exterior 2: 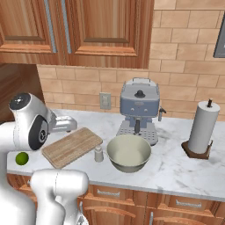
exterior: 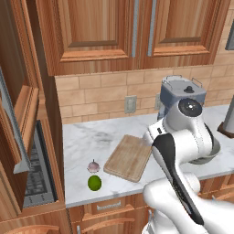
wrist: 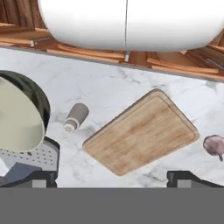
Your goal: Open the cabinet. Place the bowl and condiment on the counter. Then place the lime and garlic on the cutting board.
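My gripper is open with nothing between its dark fingertips, and it hangs above the cutting board. The light-wood cutting board lies bare on the white marble counter. Left of it rest the pinkish garlic and the green lime. On the board's other side stands the small pale condiment, and beside it the pale cream bowl. The cabinet door at far left is swung open.
A grey coffee machine stands at the back wall behind the bowl. At the right is a paper-towel roll on its holder. Closed wall cabinets hang above the counter, with drawers below its front edge.
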{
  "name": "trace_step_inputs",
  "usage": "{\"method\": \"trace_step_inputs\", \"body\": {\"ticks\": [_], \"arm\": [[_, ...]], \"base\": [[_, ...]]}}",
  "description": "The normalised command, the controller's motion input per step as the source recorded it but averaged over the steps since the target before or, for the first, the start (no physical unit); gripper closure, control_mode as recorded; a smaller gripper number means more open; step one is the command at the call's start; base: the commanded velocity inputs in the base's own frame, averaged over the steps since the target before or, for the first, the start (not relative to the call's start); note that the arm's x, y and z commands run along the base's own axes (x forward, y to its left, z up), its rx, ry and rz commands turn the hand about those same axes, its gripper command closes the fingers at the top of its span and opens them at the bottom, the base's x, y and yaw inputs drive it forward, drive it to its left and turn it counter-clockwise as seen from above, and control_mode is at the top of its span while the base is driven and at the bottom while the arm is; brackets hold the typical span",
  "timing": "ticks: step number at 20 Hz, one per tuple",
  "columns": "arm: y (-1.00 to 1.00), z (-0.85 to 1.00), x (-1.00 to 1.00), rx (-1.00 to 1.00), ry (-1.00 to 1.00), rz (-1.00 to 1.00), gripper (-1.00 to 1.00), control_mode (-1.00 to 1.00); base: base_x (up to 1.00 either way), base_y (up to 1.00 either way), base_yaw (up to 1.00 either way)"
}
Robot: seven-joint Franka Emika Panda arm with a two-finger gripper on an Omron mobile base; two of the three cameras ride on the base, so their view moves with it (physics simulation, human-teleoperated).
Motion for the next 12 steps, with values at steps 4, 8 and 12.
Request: {"method": "trace_step_inputs", "body": {"ticks": [4, 8, 12], "arm": [[0.40, -0.13, -0.11, -0.03, 0.03, 0.12, -1.00, -1.00], [0.43, -0.20, -0.15, -0.03, 0.03, 0.13, -1.00, -1.00], [0.42, -0.17, -0.15, -0.01, 0.02, 0.12, -1.00, -1.00]], "base": [[0.00, 0.00, 0.00], [0.00, 0.00, 0.00], [0.00, 0.00, 0.00]]}}
